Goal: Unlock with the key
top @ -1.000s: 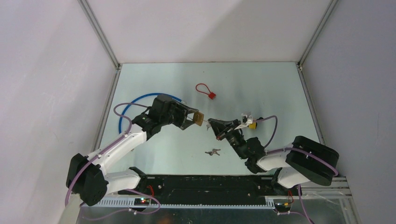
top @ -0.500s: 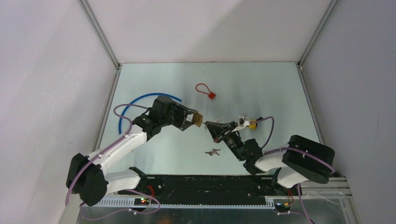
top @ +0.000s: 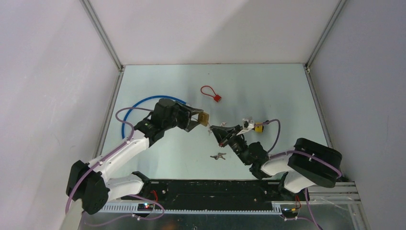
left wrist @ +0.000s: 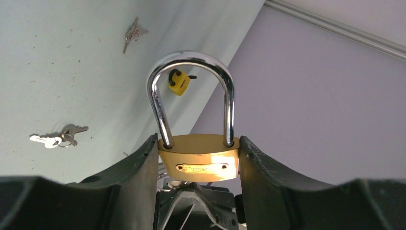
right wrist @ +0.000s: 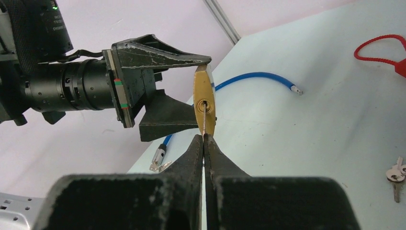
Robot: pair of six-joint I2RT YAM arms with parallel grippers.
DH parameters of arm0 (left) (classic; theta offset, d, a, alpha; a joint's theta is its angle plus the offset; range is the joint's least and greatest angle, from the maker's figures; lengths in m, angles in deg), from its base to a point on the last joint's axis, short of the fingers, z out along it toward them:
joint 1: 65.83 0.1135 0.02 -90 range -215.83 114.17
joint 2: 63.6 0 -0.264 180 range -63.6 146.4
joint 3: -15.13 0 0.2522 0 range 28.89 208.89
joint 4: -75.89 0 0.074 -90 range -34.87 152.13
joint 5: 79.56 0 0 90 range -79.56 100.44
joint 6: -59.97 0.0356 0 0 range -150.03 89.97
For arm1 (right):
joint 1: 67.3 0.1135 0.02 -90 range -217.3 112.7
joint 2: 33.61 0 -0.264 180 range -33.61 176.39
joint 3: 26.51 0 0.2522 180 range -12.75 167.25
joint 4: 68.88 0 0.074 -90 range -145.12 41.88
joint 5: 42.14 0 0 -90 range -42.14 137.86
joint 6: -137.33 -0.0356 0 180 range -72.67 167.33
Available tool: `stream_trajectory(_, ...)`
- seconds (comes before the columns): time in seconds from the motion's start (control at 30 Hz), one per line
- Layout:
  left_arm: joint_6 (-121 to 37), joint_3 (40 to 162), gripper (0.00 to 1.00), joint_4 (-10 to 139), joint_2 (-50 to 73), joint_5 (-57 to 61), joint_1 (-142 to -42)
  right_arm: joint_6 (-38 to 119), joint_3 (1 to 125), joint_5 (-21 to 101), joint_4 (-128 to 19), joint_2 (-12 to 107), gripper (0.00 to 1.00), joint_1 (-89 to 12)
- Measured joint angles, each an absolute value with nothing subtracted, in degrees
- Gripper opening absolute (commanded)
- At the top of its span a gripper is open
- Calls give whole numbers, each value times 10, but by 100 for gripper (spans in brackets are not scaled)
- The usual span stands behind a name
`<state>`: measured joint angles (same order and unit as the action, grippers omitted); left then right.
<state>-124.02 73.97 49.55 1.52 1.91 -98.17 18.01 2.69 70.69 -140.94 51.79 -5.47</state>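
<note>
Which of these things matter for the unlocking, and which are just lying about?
In the job: brass padlock, held in the left gripper; key, pinched in the right gripper, tip at the keyhole.
Lying about: red cable seal, blue cable, small yellow padlock, loose keys.

Off-task clutter on pale bench (top: 277, 86):
- red cable loop (top: 211, 93) with tag, upper centre, lying flat
- blue cable (top: 143, 102) arcing at centre left, metal tips on both ends
- small yellow padlock (top: 258, 128), black shackle, right of centre
- loose key bunch (top: 218, 155), lower centre
- second key bunch (left wrist: 131, 34), top left in left wrist view, well apart from the first
</note>
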Motion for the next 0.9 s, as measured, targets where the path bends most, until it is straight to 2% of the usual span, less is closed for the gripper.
stream_trajectory(0.47, -1142, 744, 0, 492, 12, -1, -989, 163, 41, 605, -1202, 365, 0, -121)
stream_trajectory(0.7, -1120, 751, 0, 472, 12, 9, -988, 171, 55, 591, -1164, 364, 0, -116)
stream_trajectory(0.9, -1123, 751, 0, 449, 12, 9, -996, 178, 59, 614, -1204, 412, 0, -89)
